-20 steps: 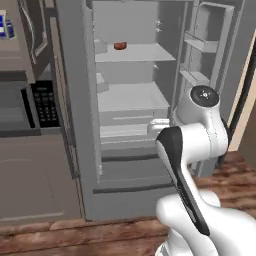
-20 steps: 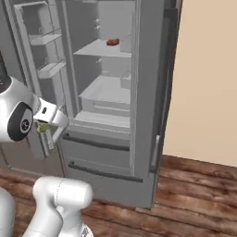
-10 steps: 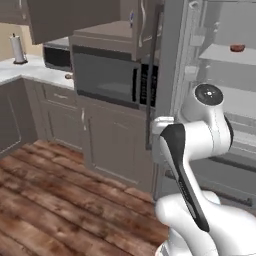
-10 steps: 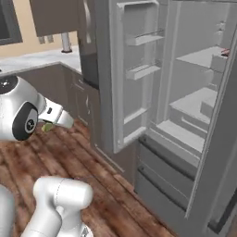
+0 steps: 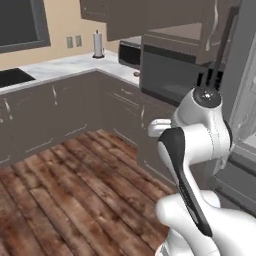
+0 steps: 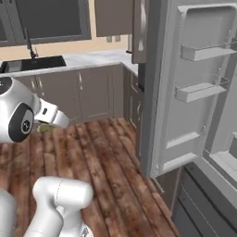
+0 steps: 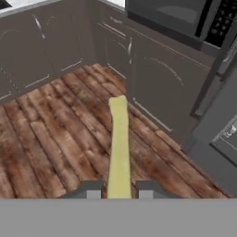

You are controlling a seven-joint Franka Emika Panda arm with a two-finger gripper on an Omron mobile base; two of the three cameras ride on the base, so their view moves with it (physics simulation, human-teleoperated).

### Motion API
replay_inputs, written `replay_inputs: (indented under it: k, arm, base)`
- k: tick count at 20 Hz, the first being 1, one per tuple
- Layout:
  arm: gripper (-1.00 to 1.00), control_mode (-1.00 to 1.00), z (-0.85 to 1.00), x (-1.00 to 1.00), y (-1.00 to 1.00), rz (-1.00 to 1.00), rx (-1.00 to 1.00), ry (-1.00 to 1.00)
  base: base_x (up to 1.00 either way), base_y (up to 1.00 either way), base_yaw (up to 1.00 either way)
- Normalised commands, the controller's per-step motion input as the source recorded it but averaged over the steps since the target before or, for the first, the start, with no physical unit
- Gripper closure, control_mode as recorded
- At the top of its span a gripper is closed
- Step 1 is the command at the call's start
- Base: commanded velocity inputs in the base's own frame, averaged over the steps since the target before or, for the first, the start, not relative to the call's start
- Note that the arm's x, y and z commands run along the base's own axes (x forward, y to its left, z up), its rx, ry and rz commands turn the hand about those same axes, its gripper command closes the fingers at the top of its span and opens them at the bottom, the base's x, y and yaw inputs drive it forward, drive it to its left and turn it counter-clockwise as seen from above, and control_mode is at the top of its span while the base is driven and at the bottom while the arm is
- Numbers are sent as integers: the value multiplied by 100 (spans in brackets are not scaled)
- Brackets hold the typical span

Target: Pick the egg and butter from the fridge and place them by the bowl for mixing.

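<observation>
Since the earlier frames the whole view has swung away from the open fridge [image 6: 194,92] toward the corner of the kitchen, so the base, not the furniture, has been turned. In the hand view the butter [image 7: 119,143] is seen clenched between the two fingers of the tool [image 7: 119,189], sticking straight out from them over the wooden floor [image 5: 65,190]. A yellow-green speck at the tool [image 6: 44,127] is also caught in the right base view.

The carrying step for the butter is judged to be in hand, with the egg still to be fetched. The bowl cannot be made out, so the next move would call for more driving until it is found, then a lowering of the stick beside it.

A marble counter [image 5: 65,64] runs along the far wall, with a paper-towel roll [image 5: 98,44] and a microwave [image 5: 129,52] on it, and a sink [image 6: 32,63] further along. An oven [image 5: 172,75] is built in just left of the fridge. The open fridge door [image 6: 185,106] stands near on the right and should be cleared when the arm swings.
</observation>
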Motion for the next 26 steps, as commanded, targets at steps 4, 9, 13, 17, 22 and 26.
replay_inputs:
  k: [4, 9, 13, 17, 22, 26]
  arm:
    - [100, 100, 0, 0, 0, 0, 0, 0]
    - [100, 100, 0, 0, 0, 0, 0, 0]
    - [100, 100, 0, 0, 0, 0, 0, 0]
    - [100, 100, 0, 0, 0, 0, 0, 0]
    - [100, 100, 0, 0, 0, 0, 0, 0]
    - [100, 100, 0, 0, 0, 0, 0, 0]
  base:
    - [92, 1, 5]
    - [94, 8, 0]
    - [91, 31, -1]
    - [89, 36, -6]
    - [91, 32, -10]
    - [90, 32, -13]
